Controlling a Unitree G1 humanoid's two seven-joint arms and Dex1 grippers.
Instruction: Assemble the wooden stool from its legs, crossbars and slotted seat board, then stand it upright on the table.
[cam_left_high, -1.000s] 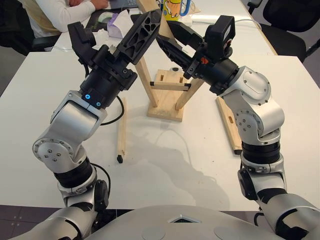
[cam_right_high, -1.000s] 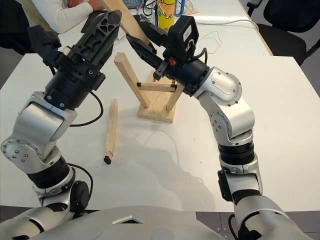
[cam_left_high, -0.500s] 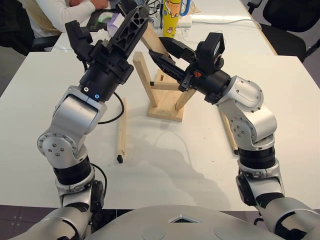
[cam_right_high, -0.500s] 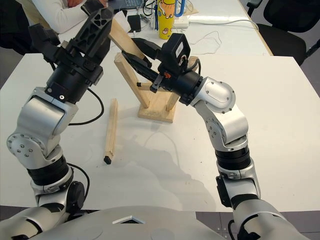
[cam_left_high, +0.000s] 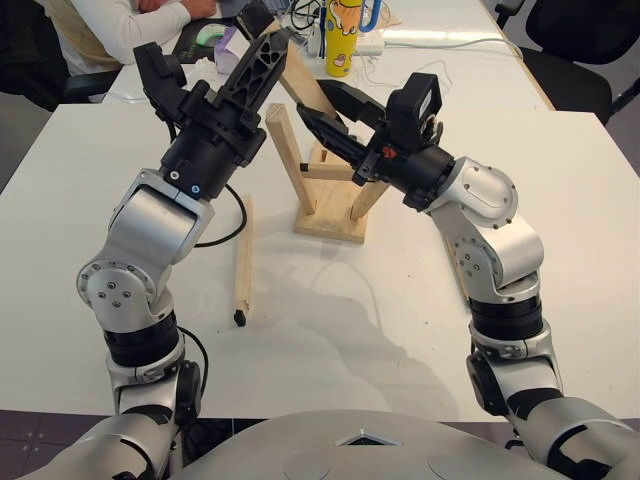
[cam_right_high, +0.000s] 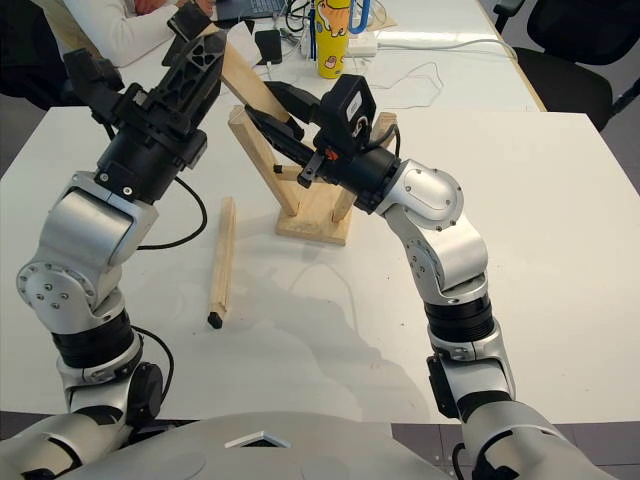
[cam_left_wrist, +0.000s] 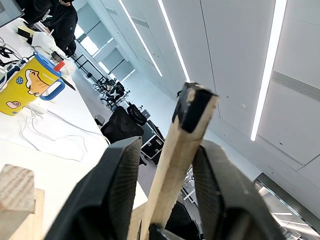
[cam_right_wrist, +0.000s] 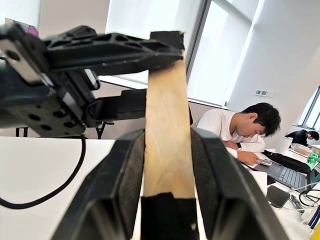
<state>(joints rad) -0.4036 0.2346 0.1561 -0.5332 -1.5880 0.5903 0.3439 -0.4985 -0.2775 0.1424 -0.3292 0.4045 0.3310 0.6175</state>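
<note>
A pale wooden leg (cam_left_high: 300, 80) with a black cap hangs tilted above the stool parts, and both grippers are shut on it. My left gripper (cam_left_high: 268, 48) clamps its upper end (cam_left_wrist: 175, 165); my right gripper (cam_left_high: 312, 100) clamps it lower down (cam_right_wrist: 167, 140). Below them the slotted seat board (cam_left_high: 325, 222) lies flat on the white table (cam_left_high: 350, 330). One leg (cam_left_high: 288, 155) stands slanted in it, and a crossbar (cam_left_high: 335, 172) joins that leg to a second leg (cam_left_high: 368, 197). A loose leg (cam_left_high: 242, 262) lies on the table left of the board.
A yellow mug (cam_left_high: 343, 35), cables and small items stand on the table behind. A person in a white sleeve (cam_left_high: 120, 25) sits at the back left. The near half of the white table is bare.
The left gripper has closed on the held leg. The right arm has sunk slightly, and the left arm has barely moved. The board and the loose leg have stayed put.
</note>
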